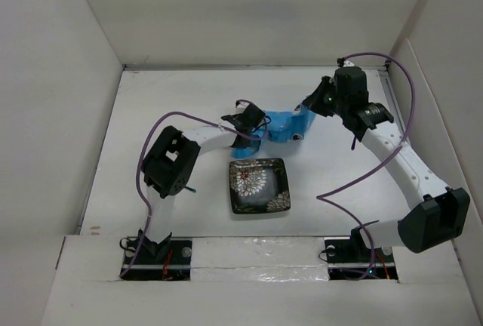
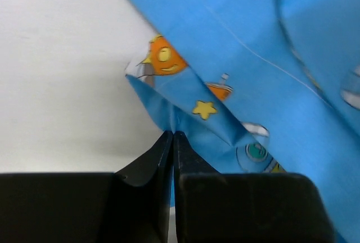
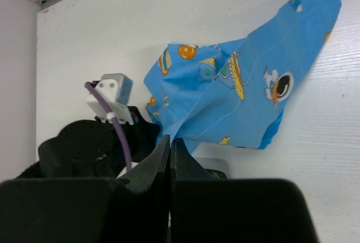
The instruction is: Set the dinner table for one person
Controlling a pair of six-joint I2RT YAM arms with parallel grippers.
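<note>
Top view, near edge: both arm bases are bolted at the front of the dinner table [image 1: 151,107], a large flat matte white rectangular surface walled by white upright panels [image 1: 249,9]. The table fills the whole floor of the view, beneath both arms.

Just beyond the bases, near the centre, a square dark glossy plate with a white floral pattern [image 1: 259,185] lies flat on the table.

Beyond the plate, a blue cloth printed with cartoon figures [image 1: 285,127] is stretched between the two grippers. It is crumpled, and in the right wrist view its far corner rests on the table.

The left gripper [image 1: 257,135] meets the cloth's left end. In the left wrist view its jaws are pressed together with a fold of cloth pinched between the fingertips.

The right gripper [image 1: 310,109] meets the cloth's right end. In the right wrist view its jaws are likewise closed, and a fold of the cloth runs down to the tips.
</note>
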